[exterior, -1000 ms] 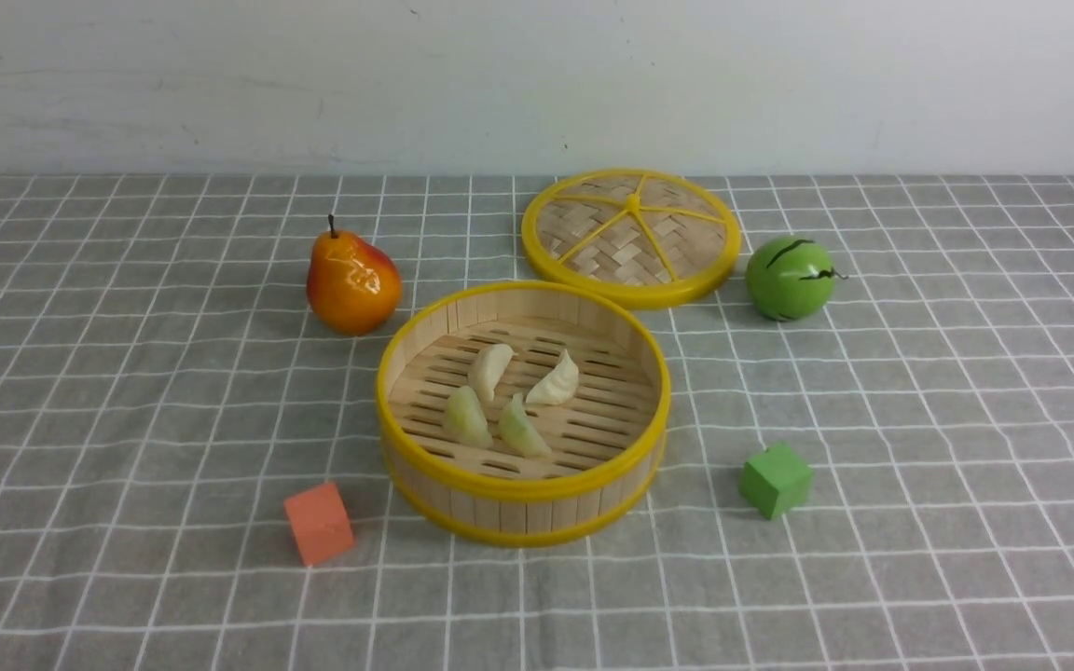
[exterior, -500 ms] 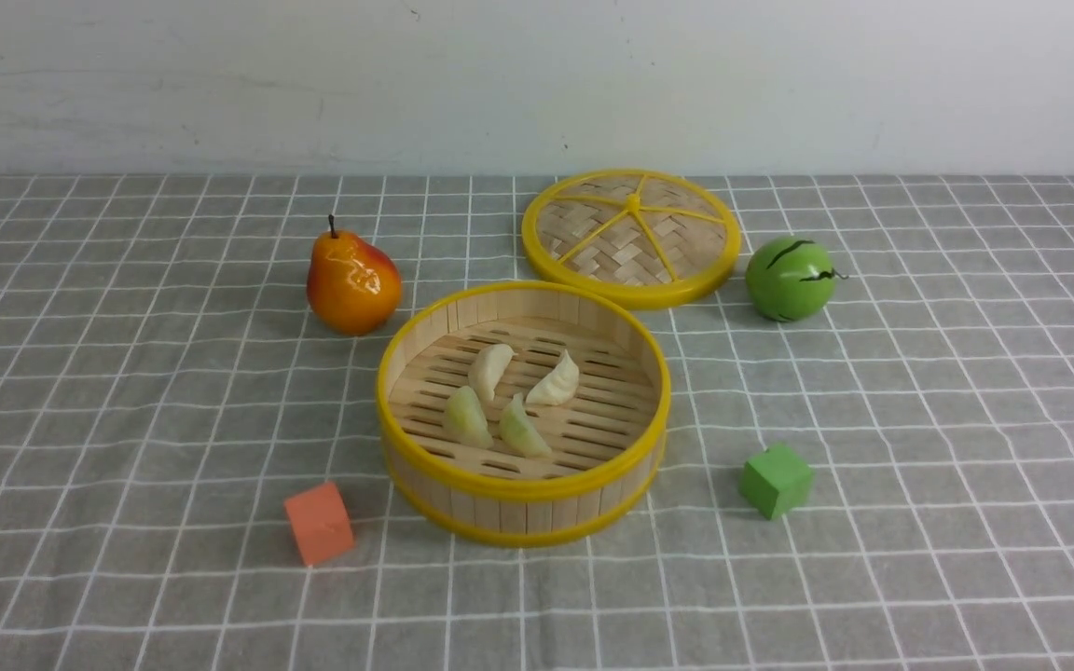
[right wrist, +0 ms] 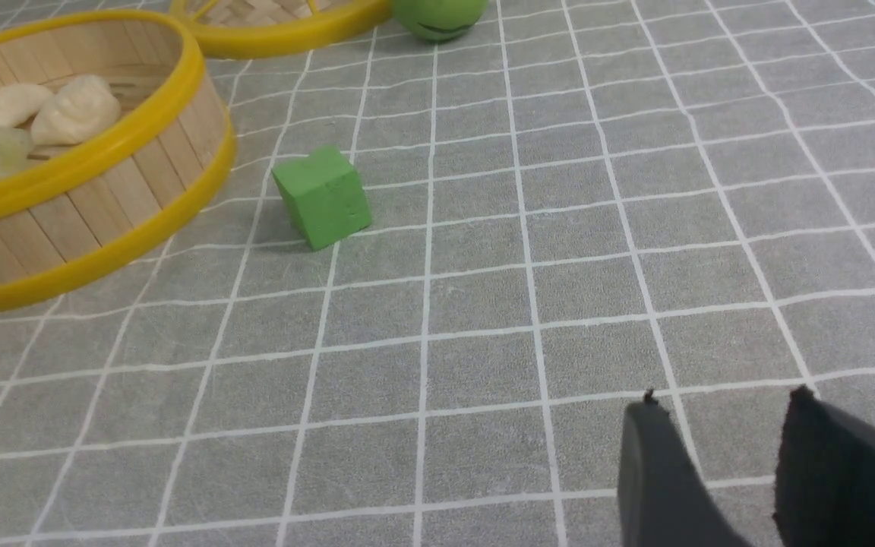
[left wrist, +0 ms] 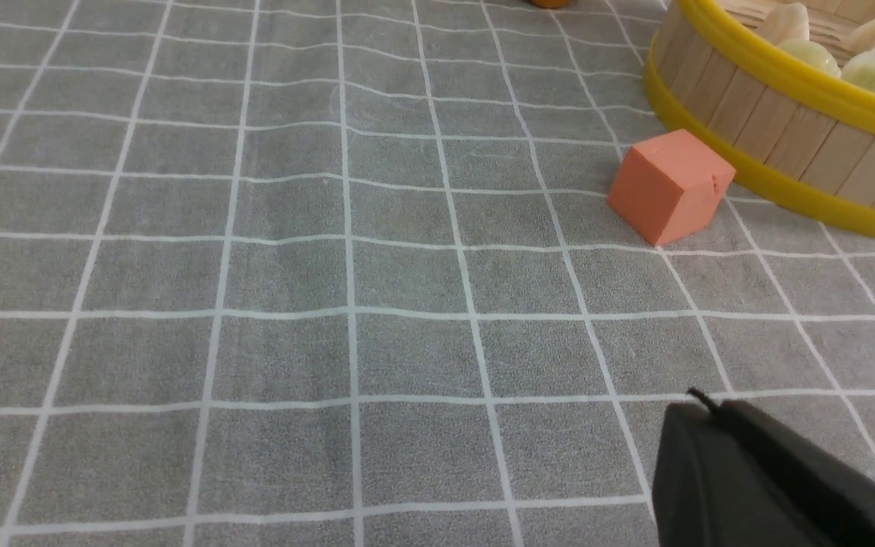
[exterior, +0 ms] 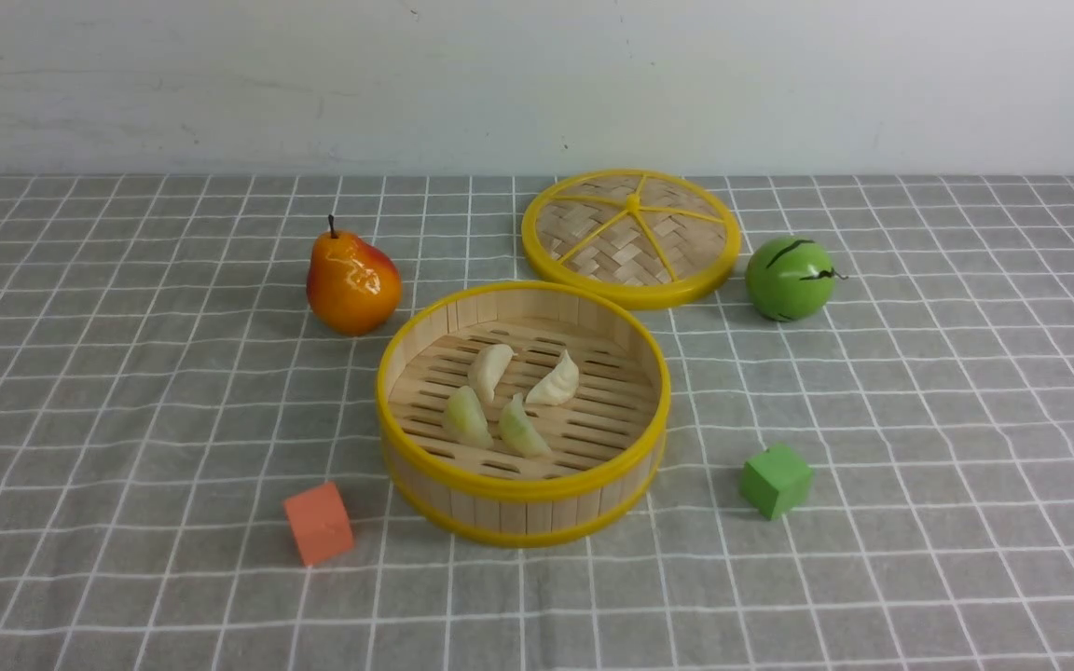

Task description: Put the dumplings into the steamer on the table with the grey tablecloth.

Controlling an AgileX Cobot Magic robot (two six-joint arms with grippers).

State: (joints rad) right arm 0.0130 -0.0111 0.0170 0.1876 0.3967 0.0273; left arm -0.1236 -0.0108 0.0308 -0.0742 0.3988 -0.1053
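The left claw (left wrist: 699, 403) shows only in the left wrist view, its dark fingers pressed together over the grey tablecloth (left wrist: 285, 357). The right claw (right wrist: 722, 403) shows only in the right wrist view, its fingers spread with cloth visible between them and nothing pinched. The front view has neither claw in it.

Well apart from both claws, the four dumplings (exterior: 522, 426) lie inside the steamer (exterior: 523, 485), on its slotted floor; the front view shows all four whole, two creamy white and two pale green. The wrist views catch them only partly, behind the steamer's yellow rim.

Nearer the left claw than the steamer is, an orange-red cube (left wrist: 673, 186) sits on the cloth, absent from the right wrist view. The green cube (right wrist: 322, 197) stands on the steamer's right side and is missing from the left wrist view.

Beyond, the front view gives the whole woven lid (exterior: 632, 238) just behind the steamer, the red-orange pear (exterior: 353, 284) to its left and the green round fruit (exterior: 790, 279) to its right, all on the tabletop (exterior: 947, 391).
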